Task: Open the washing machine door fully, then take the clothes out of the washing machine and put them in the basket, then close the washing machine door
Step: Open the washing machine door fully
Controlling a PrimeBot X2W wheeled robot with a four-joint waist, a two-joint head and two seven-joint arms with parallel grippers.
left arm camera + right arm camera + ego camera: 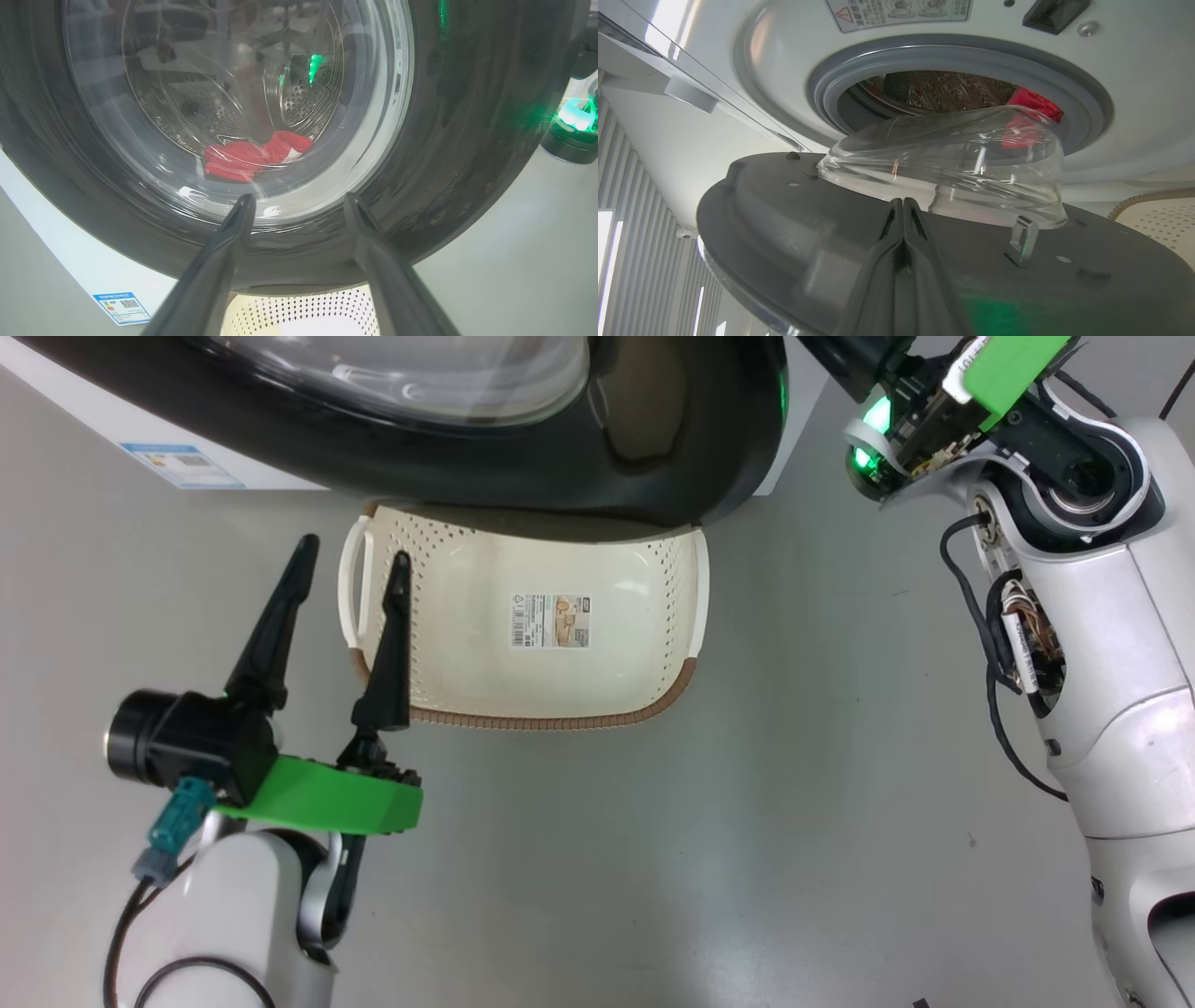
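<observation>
Clenched empty, the right pincer (903, 203) lies along the part-open door (784, 219). Red clothes (233, 161) sit in the washing machine (1134, 93), the basket (523, 719) on the floor (747, 849) holds none, the left pincer (355, 549) hangs released: unloading and closing remain.

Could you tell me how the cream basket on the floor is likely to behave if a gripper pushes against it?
The basket looks like thin perforated plastic and looks empty, so it is probably light. On the smooth grey floor it would likely slide rather than tip, being wide and shallow.
</observation>
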